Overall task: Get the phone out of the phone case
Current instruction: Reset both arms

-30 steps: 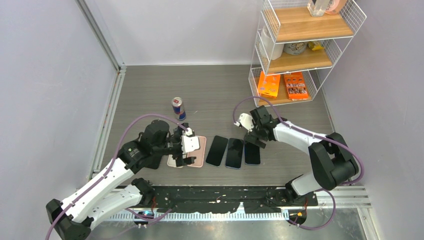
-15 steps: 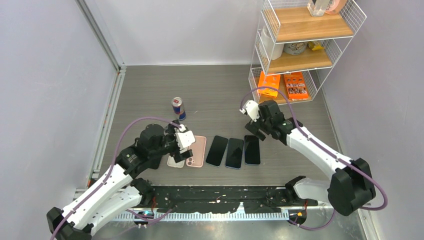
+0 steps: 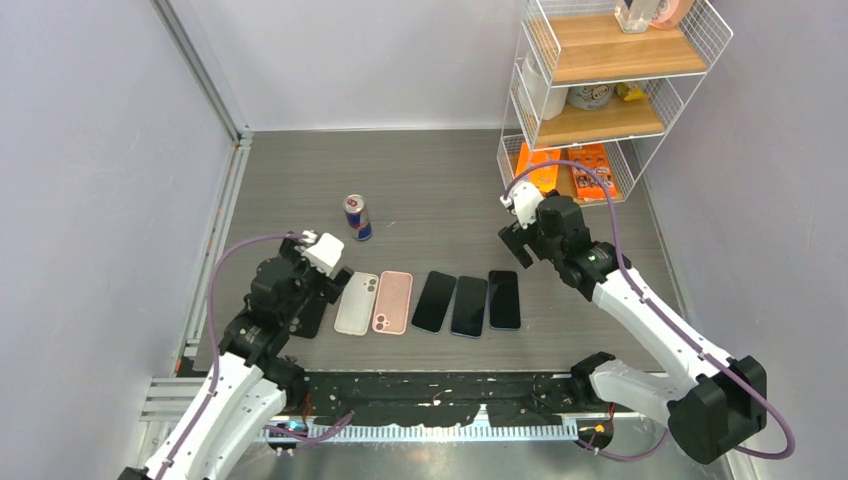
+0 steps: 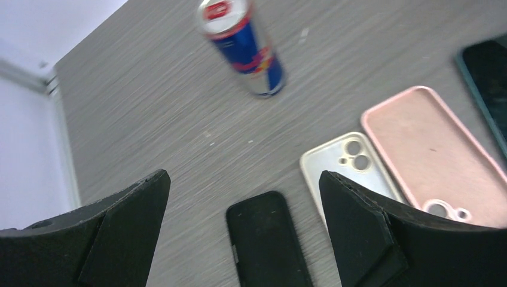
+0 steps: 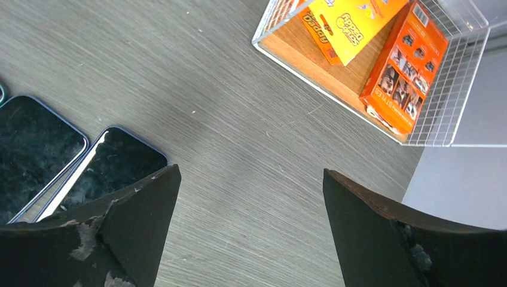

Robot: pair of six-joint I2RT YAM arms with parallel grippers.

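The black phone case (image 4: 266,239) lies under the spread left gripper (image 4: 244,178), lengthwise to it; the spread right gripper (image 5: 252,172) is well apart.

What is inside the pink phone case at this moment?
Nothing shows inside the pink case: its bare inner floor faces up, with no phone in it. Whatever lies beneath it on the table is covered.

Can (image 4: 242,51): carried Red Bull branding.
Yellow box (image 5: 353,24): red lettering was not legible.
Orange box (image 5: 406,72): print was too small to read.
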